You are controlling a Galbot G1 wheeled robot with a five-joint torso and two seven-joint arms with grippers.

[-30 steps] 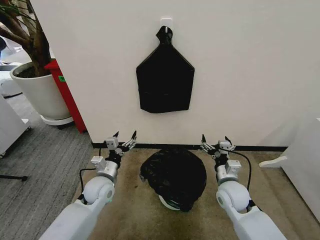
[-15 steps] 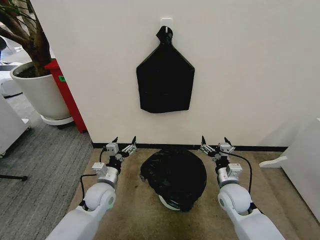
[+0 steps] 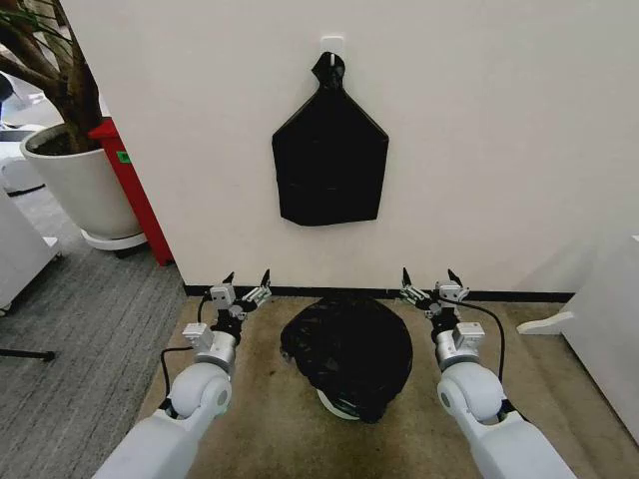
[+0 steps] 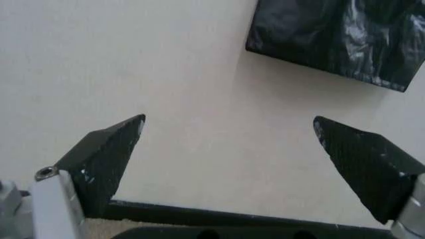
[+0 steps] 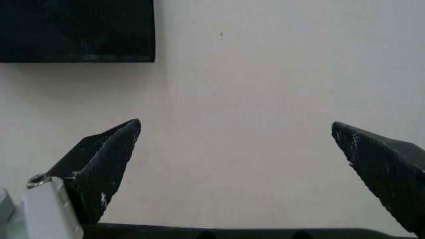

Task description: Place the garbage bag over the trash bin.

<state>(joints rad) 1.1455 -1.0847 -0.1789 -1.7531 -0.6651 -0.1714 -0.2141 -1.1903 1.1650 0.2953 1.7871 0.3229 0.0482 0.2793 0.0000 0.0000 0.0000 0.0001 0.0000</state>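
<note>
Glossy black plastic garbage bag (image 3: 346, 354) drapes the small cream-white trash bin (image 3: 334, 404) on the floor; left end effector (image 3: 244, 284) and right end effector (image 3: 426, 281) flank it, both spread wide, empty.

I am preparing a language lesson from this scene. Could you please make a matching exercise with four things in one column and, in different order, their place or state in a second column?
Things:
1. garbage bag
2. trash bin
3. black sheaf
4. left gripper

Places or states:
A. hangs flat on the wall from a hook
B. open, holding nothing, left of the bin
C. draped over the bin on the floor
D. mostly covered, a white part showing below the black film

Pairs: 1-C, 2-D, 3-A, 4-B
</note>
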